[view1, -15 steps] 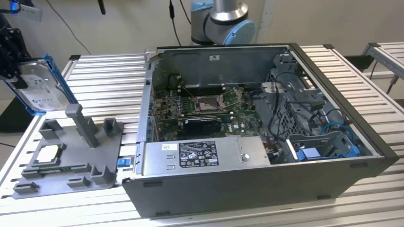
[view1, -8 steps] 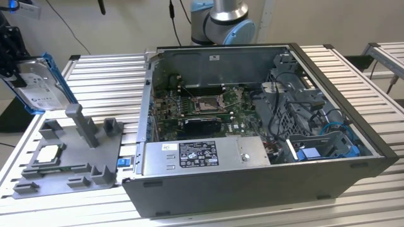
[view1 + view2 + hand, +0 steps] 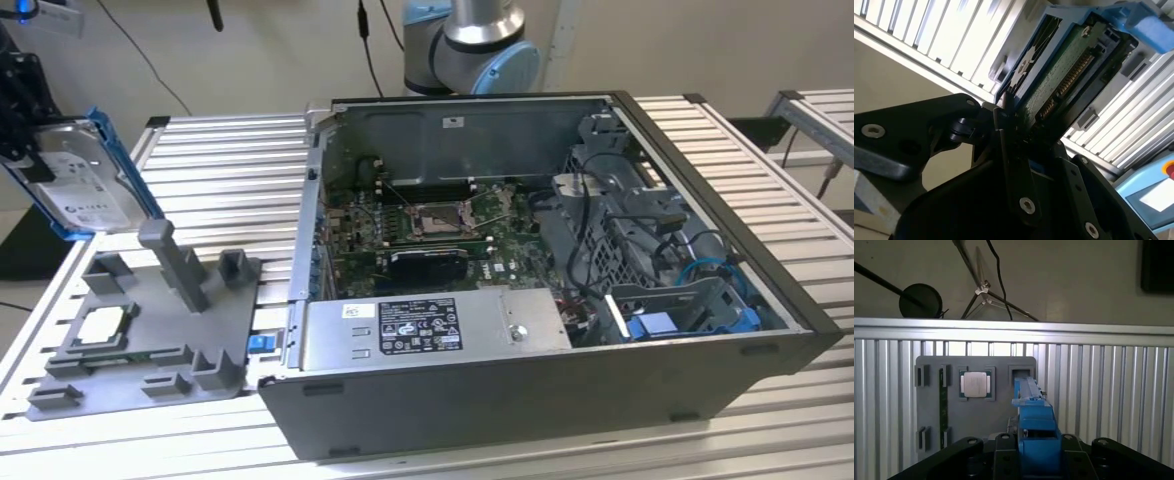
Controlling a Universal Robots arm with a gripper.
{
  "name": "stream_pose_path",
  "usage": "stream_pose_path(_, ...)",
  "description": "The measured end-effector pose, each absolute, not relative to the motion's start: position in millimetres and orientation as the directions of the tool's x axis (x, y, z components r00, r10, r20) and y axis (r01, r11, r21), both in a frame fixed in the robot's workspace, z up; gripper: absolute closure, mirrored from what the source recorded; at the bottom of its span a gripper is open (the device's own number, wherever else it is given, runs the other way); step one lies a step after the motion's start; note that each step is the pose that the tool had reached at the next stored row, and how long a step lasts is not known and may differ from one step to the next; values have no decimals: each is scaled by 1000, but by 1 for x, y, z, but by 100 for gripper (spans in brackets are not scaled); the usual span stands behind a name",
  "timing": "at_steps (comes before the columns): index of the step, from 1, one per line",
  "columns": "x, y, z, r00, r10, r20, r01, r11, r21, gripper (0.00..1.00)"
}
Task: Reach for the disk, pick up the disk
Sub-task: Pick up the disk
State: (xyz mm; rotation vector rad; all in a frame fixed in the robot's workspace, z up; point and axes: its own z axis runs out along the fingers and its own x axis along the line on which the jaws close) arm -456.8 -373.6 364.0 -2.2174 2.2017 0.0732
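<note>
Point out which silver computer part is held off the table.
The disk, blue-framed, clamped in the tool at the exterior view's left. The processor chip lies in the grey fixture; the grey box sits inside the case.

Open computer case [image 3: 534, 400] beside grey holder [image 3: 227, 320] (apparently holding a processor chip [image 3: 104, 325]).

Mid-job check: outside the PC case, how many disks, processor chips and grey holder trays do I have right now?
Disk, clamped in the gripper: 1
Processor chip, seated in the tray: 1
Grey holder tray: 1
Total: 3
</note>
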Motion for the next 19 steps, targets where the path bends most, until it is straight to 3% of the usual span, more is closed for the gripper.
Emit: stream_pose_path(19, -457, -374, 390, 7, -999, -44, -1000, -8, 22, 100)
